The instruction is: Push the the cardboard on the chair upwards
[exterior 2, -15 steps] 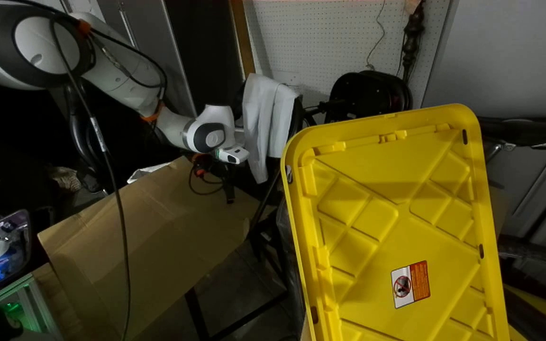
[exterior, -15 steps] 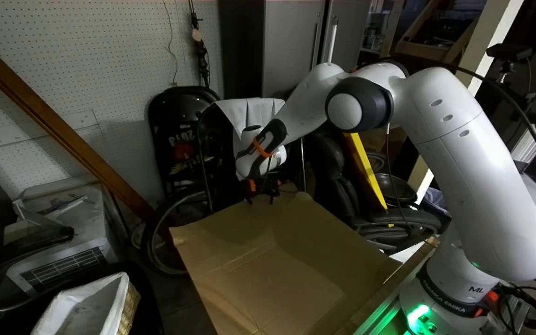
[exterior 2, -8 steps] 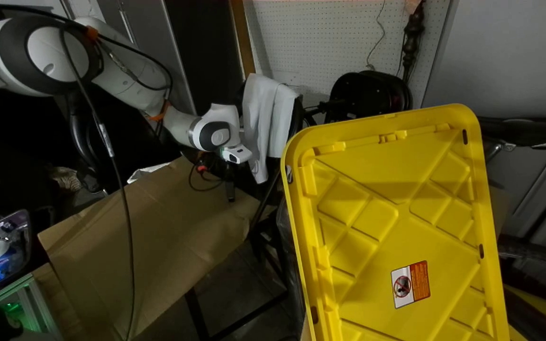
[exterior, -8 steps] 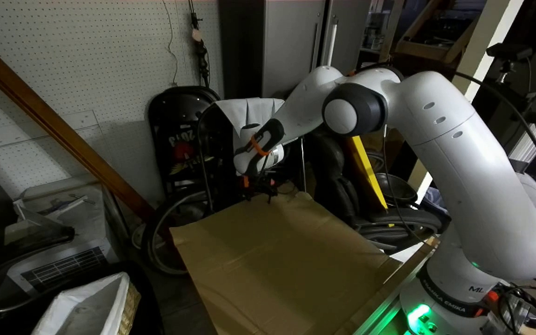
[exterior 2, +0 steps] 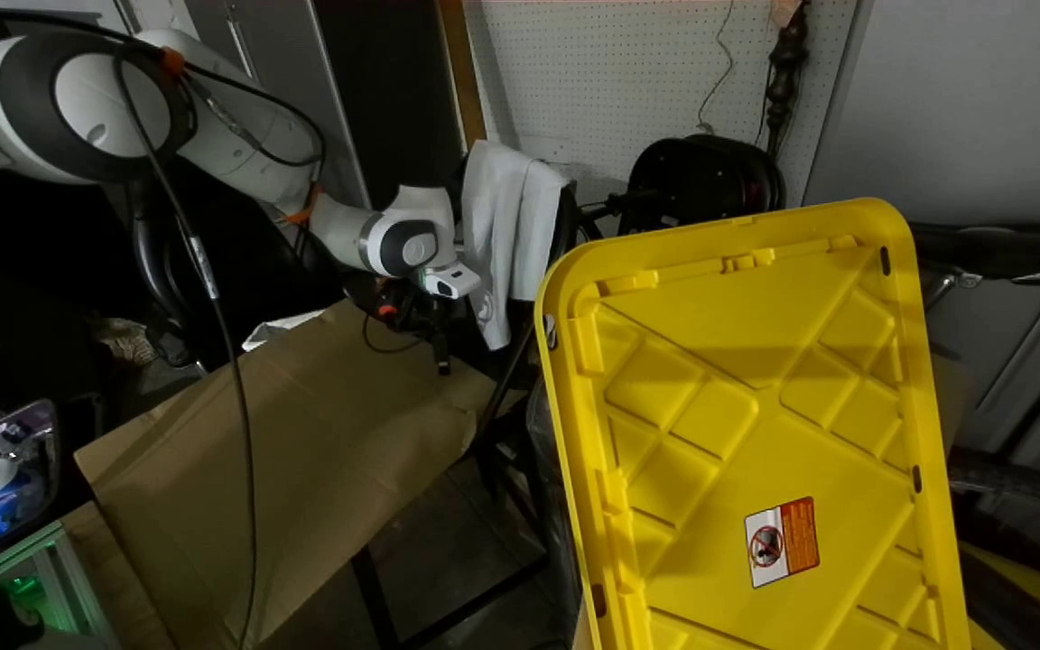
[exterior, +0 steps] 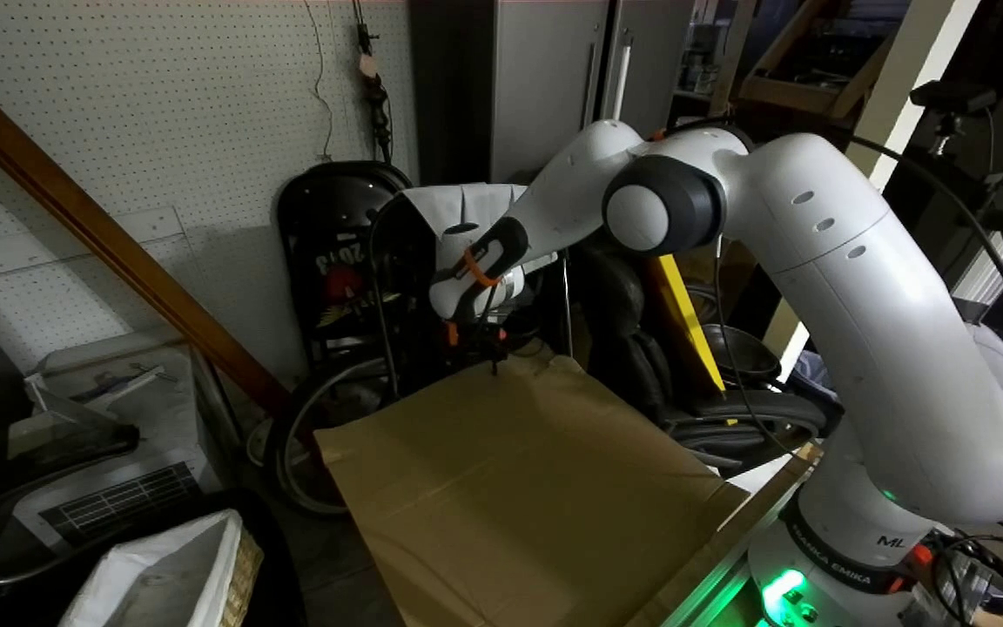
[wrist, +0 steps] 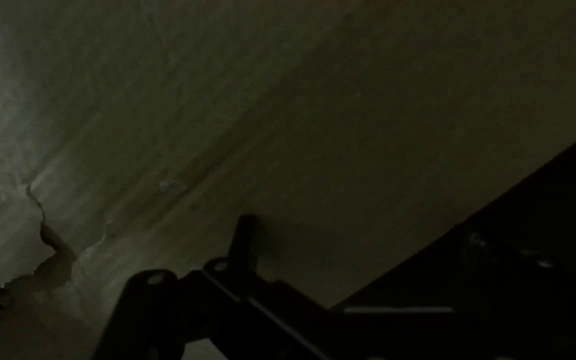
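Note:
The cardboard (exterior: pixel 519 496) is a large flat tan sheet. It shows in both exterior views (exterior 2: pixel 321 442) and fills most of the wrist view (wrist: pixel 318 125), with a torn edge at lower left. It lies flat over the seat of a black chair (exterior: pixel 382 305), which it mostly hides. My gripper (exterior: pixel 477 364) is above the cardboard's far edge, near the chair's back. In the wrist view my gripper (wrist: pixel 360 232) stands open with nothing between its fingers (wrist: pixel 244 237); the right finger is lost in the dark. I cannot tell whether a fingertip touches the cardboard.
A white cloth (exterior: pixel 467 205) hangs over the chair's back, close beside the wrist (exterior 2: pixel 502 235). A big yellow lid (exterior 2: pixel 755 406) stands beside the chair. A bicycle wheel (exterior: pixel 292 435) and a black padded seat (exterior: pixel 632 331) flank the cardboard. A lined basket (exterior: pixel 171 575) is at lower left.
My hand moved toward the chair's back, then tilted and rose a little, so the fingertips stand higher. The cardboard shifted very slightly toward the chair's back.

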Action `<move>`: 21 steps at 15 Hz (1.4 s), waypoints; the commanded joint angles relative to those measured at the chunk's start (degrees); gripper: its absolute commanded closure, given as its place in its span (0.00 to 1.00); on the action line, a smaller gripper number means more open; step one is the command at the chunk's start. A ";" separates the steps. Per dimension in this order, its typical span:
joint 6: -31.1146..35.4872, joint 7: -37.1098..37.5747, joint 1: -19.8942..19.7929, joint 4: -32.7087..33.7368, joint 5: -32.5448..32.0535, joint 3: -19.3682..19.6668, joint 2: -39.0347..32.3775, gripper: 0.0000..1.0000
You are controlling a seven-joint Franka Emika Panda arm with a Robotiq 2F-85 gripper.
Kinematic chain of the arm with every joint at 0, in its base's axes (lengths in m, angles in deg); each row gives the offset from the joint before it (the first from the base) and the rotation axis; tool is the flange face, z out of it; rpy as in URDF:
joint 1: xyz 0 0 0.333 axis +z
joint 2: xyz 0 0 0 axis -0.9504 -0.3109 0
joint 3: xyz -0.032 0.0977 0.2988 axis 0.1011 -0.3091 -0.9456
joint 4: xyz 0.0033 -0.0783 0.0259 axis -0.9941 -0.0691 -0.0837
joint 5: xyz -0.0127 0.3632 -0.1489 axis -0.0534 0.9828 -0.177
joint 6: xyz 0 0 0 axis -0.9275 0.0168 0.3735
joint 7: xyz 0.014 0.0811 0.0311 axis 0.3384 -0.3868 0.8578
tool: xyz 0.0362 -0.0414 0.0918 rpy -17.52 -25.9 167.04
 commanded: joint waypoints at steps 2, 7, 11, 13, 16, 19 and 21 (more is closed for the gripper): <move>-0.19 -5.21 0.04 -5.45 -1.61 -2.29 6.86 0.00; -2.69 -12.89 -1.54 -11.99 -0.34 -4.86 13.86 0.00; -6.15 -22.41 -3.55 -17.27 0.27 -6.90 18.64 0.00; -6.57 -27.50 -3.49 -20.86 -0.72 -7.48 20.93 0.00; -7.78 -33.03 -2.62 -22.81 -2.40 -8.75 21.35 0.00; -9.32 -36.27 -0.96 -22.13 -5.48 -10.11 19.60 0.00; -11.24 -38.60 -0.37 -20.63 -8.20 -10.44 17.49 0.00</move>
